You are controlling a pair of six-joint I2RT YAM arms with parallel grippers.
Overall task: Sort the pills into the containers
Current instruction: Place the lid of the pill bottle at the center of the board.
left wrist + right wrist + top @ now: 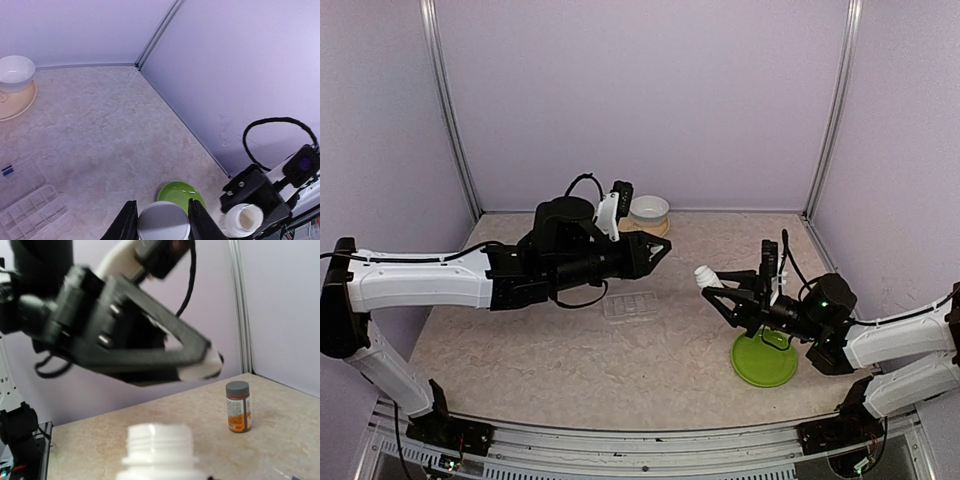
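**Cap off, bottle open: the pour into the pill box is the step in hand.**

Top view: the left gripper (663, 248) hangs just beyond the pill box (630, 305). The right gripper (713, 284) is right of the box, clamped on a white bottle (703, 273), and should carry it left over the box. Left wrist view: the jaws are closed on a round pale cap (162, 224), best kept off the box. The box is clear and faintly gridded, nearly lost against the table, and no pills show in it. Right wrist view: the bottle's threaded neck stands open. The pills cannot be seen and are probably inside, so I would lower the neck over one compartment and tilt slowly, or the specks will scatter.
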